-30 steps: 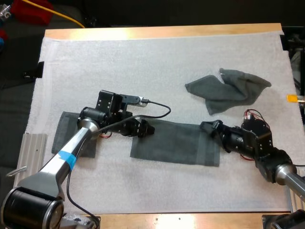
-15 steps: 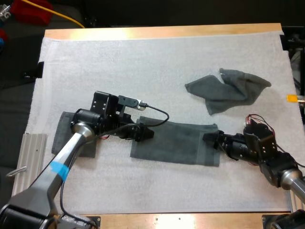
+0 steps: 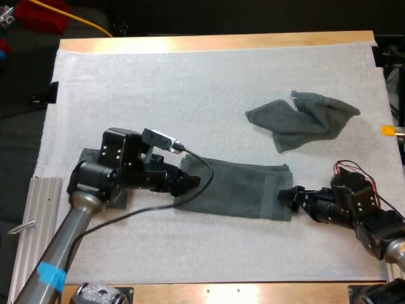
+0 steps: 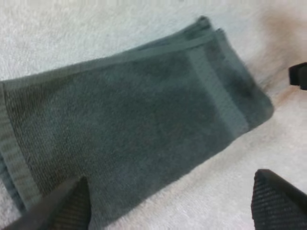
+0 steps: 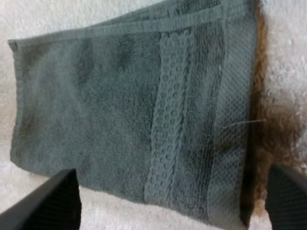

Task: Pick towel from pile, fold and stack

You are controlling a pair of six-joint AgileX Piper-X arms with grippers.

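Lying flat across the middle of the white mat (image 3: 190,82) is a dark grey-green folded towel (image 3: 234,190), a long rectangle with a woven band near its right end. The left tool (image 3: 193,182) is raised well above the towel's left end. In the left wrist view its two black fingers (image 4: 64,208) stand well apart, one over the towel's near edge and the other over bare mat, gripping nothing. The right tool (image 3: 288,195) sits at the towel's right end. In the right wrist view its fingers (image 5: 48,201) are also spread wide above the banded end, holding nothing. A crumpled towel (image 3: 304,120) of the same colour lies farther back and to the right on the mat, well apart from both tools. A second folded towel (image 3: 82,174) lies flat at the mat's left side, partly hidden under the left arm (image 3: 82,209). The mat covers a wooden bench (image 3: 215,42)
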